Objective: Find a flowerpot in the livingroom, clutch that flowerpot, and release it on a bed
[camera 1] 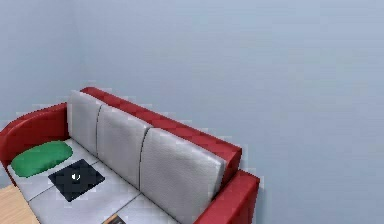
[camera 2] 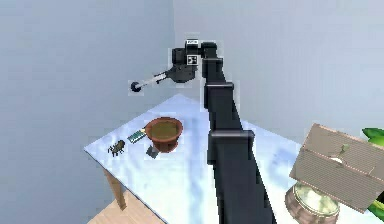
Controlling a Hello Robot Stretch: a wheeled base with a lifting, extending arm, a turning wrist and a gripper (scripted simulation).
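- The arm [camera 2: 225, 140], a dark square bar, runs up from the bottom edge and across the table [camera 2: 190, 185]. I judge it is stretched out this far to put the pincer within reach of what stands there.
- Low and far right of the pincer is a beige, shade-like thing [camera 2: 340, 165] on a round base, with a green leaf [camera 2: 376, 134] at the edge. Both are well apart from the pincer and look to have no part in the job.
- The brown flowerpot [camera 2: 163, 133] stands upright on the white tabletop, below the pincer in the arm side view and nearer than it. It rests on the table, so the grasp is not yet made.
- A few small, flat, dark things [camera 2: 135, 136] lie just left of the pot, lower than the pincer. A careless descent could knock them.
- The pincer [camera 2: 140, 85] hangs at the arm's far end with only bare wall behind its fingers, so it holds nothing. Whether the fingers are apart or together cannot be told, nor whether it is over the pot or beyond it.
- In the forward view a red sofa [camera 1: 225, 160] with grey cushions bears a green pillow [camera 1: 42, 157] and a flat black square [camera 1: 77, 181]. Its place relative to the pincer cannot be told.
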